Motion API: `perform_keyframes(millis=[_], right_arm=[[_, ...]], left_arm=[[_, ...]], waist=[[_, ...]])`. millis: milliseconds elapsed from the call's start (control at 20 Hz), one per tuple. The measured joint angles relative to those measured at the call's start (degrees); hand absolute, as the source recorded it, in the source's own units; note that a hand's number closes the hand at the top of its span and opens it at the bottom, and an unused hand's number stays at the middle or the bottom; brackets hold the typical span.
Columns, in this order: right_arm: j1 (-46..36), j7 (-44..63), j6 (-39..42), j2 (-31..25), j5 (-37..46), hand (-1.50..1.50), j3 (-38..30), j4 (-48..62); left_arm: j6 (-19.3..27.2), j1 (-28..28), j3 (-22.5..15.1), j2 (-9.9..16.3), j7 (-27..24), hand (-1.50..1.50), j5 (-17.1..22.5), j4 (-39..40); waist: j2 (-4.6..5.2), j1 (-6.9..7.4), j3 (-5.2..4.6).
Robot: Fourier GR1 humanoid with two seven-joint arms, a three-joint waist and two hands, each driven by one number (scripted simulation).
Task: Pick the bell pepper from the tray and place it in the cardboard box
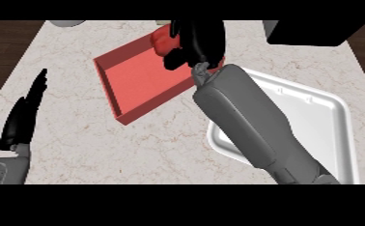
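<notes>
My right hand holds a red bell pepper [161, 41] over the far corner of the red box [135, 82], partly hiding the pepper. That hand reaches over the box's far right end, with fingers above the pepper and the thumb below it, curled round it. The tray [324, 119] looks like a white, shallow, square container to the right of the box, and my right forearm crosses over its left part. At the left edge my left hand [25, 114] rests open with its fingers pointing up.
A black block [310, 32] stands at the back right, beyond the white tray. A pale round object [68, 23] peeks in at the back left. Dark wood [14, 41] shows past the counter's left edge.
</notes>
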Motion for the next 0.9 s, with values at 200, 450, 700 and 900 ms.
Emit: perform_keyframes(millis=[200, 450, 700, 900], right_arm=[[-6.73, -3.70, -4.88, 0.05, -5.75, 1.50, -2.13, 11.92], [-13.33, -7.50, -9.60, 0.07, -11.47, 1.50, -3.03, 24.88], [-16.10, -8.39, -14.18, 0.08, -13.72, 1.50, -1.67, 34.95], [-16.50, -9.65, -16.22, 0.09, -17.89, -1.50, -3.77, 39.80]], left_arm=[[0.16, -1.51, -0.23, -0.54, -0.63, 0.00, -0.55, 1.79], [-0.29, -3.51, -0.77, -0.72, 0.70, 0.00, -0.98, 1.63], [-0.77, -4.78, -1.36, -1.16, 0.07, 0.00, -1.24, 2.38], [-0.96, -5.19, -1.72, -1.63, 0.09, 0.00, -1.25, 2.13]], waist=[[0.39, 0.66, -0.03], [0.75, 1.86, -0.04], [1.27, 3.37, -0.08], [1.59, 4.22, -0.05]])
